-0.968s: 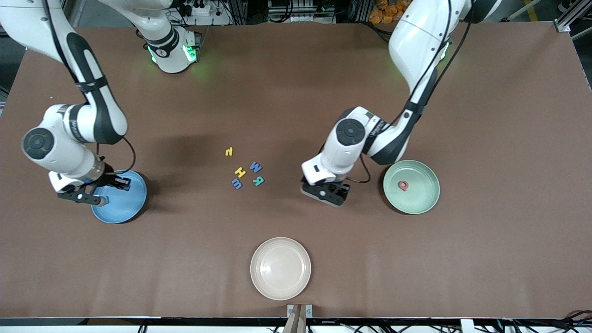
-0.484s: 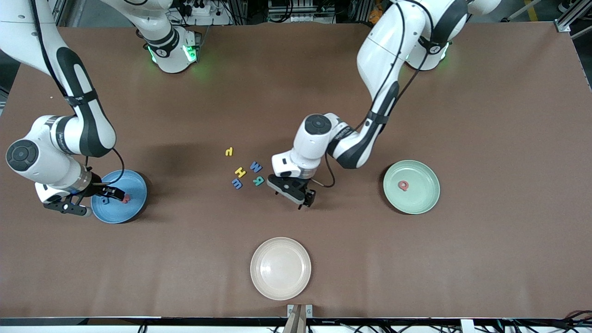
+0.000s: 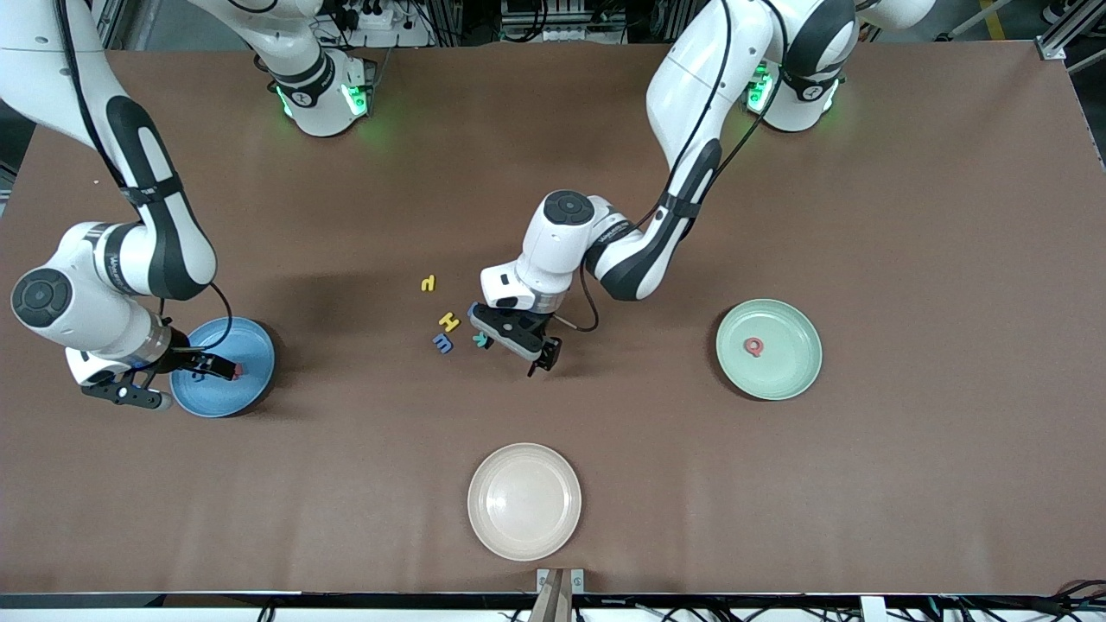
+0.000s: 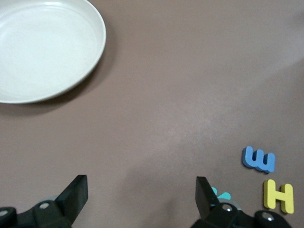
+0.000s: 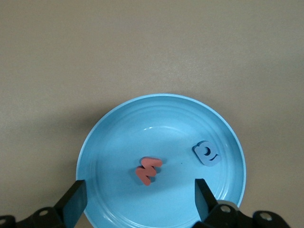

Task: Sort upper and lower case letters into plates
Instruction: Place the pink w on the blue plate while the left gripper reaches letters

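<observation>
Currently a pick-up is being attempted, judging by the left gripper (image 3: 518,341), which is being held with fingers spread over the letter cluster at mid-table. A teal letter (image 4: 221,194) is showing by one fingertip; the blue m (image 3: 442,344) and yellow H (image 3: 448,321) are lying beside it. The right gripper (image 3: 186,367) is hanging apart over the blue plate (image 3: 251,380), where a red letter (image 5: 148,170) and a blue one (image 5: 206,153) are lying. Next, the left gripper probably needs lowering astride one letter, then carrying to the green plate (image 3: 791,376).

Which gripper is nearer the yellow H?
Left. The left gripper hangs beside the yellow H, over the teal letter; the right gripper is over the blue plate.
</observation>
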{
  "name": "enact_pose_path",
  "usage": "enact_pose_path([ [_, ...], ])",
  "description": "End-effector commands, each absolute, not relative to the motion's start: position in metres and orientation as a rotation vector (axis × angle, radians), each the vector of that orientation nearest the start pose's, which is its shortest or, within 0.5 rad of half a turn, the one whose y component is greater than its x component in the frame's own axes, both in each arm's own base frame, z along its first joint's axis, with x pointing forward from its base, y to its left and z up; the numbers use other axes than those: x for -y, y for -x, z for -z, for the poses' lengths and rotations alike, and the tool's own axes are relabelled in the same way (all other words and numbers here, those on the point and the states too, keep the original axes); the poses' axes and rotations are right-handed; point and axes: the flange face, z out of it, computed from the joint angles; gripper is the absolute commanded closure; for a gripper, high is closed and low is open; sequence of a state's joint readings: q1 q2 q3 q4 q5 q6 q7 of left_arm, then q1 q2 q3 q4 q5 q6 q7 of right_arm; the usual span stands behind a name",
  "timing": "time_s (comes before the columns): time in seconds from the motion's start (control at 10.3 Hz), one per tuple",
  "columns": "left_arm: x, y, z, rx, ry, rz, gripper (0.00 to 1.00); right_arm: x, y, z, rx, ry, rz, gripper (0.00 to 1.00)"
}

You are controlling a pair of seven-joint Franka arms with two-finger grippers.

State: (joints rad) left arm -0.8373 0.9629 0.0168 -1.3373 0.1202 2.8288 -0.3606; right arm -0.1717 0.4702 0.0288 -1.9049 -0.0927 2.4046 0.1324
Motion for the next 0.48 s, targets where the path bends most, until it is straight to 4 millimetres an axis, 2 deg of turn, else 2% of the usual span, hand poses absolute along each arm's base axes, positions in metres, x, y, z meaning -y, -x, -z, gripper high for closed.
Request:
enact_pose_path([
  [0.0, 0.603, -0.492, -0.176, -0.933, 3.151, 0.829, 0.0, 0.091, -0.635, -0.258, -0.327, 3.179, 0.058, 0.0],
  [0.1, 0.615, -0.474, -0.171, -0.881, 3.188, 0.81, 0.0, 0.091, -0.635, -0.258, -0.327, 3.179, 0.055, 0.0],
  [0.19, 0.62, -0.468, -0.171, -0.839, 3.209, 0.801, 0.0, 0.091, -0.635, -0.257, -0.329, 3.178, 0.055, 0.0],
  [0.39, 0.612, -0.478, -0.17, -0.916, 3.108, 0.859, 0.0, 0.091, -0.634, -0.256, -0.327, 3.179, 0.051, 0.0],
])
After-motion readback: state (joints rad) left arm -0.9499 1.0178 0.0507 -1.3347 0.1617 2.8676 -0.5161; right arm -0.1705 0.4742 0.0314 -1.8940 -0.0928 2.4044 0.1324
